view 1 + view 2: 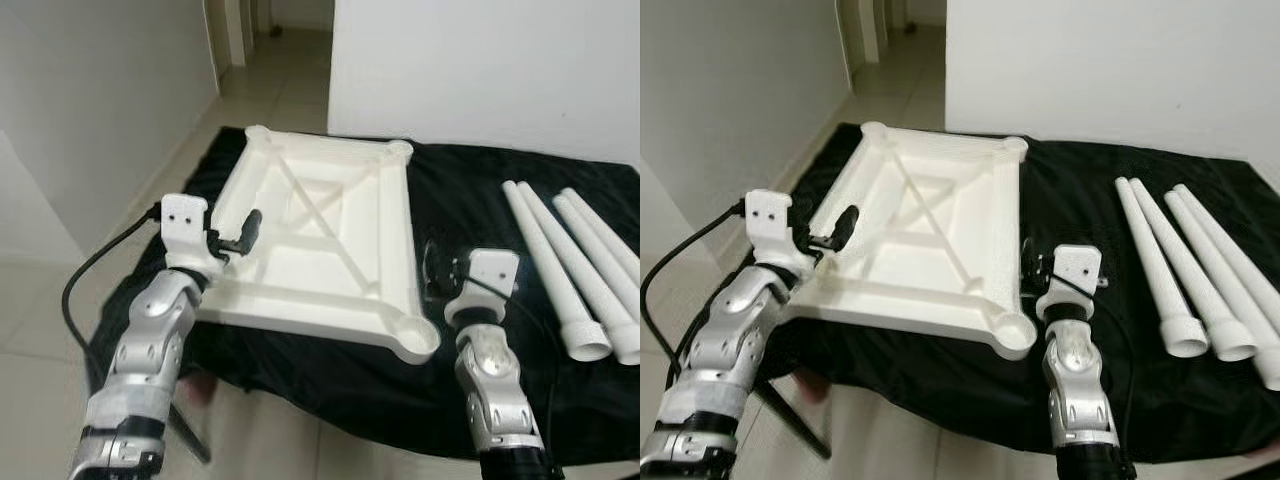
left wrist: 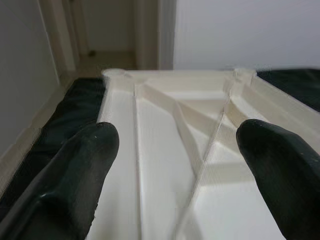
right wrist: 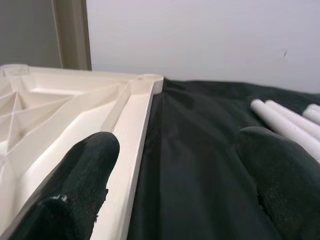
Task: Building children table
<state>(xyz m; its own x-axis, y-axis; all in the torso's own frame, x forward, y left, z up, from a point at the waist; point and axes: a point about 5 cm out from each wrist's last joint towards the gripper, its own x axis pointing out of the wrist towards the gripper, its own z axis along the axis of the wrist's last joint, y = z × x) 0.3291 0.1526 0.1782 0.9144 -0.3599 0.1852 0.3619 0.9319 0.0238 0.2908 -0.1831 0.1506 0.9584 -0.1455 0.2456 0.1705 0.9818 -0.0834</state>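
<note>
A white tabletop (image 1: pixel 320 240) lies upside down on a black cloth (image 1: pixel 470 230), its ribbed underside up, with a cross brace over a square frame in the middle and a round socket at each corner. Its near right corner socket (image 1: pixel 413 340) sits close to the cloth's front edge, and its left side runs close to the cloth's left edge, beyond which the tiled floor (image 1: pixel 40 330) shows. The left gripper (image 1: pixel 240 235) hovers over the tabletop's near left part, fingers spread wide with nothing between them; in its wrist view the two fingers (image 2: pixel 75 175) frame the ribs and the far rim. The right gripper (image 1: pixel 437 270) hangs over bare cloth just beside the tabletop's right rim, also wide open and empty; its wrist view shows one finger (image 3: pixel 80 175) above that rim and the other above the cloth. Between the tabletop and the legs (image 1: pixel 575 270) lies a broad strip of open cloth. The legs, white tapered tubes, lie side by side at the cloth's right, well apart from the tabletop, their wide open ends toward the robot. Behind the cloth stands a white wall (image 1: pixel 480 70); to its left a corridor (image 1: pixel 270 70) with pale tiles leads away, and another wall (image 1: pixel 90 100) closes the left side. A dark cable (image 1: pixel 85 280) loops from the left wrist.
</note>
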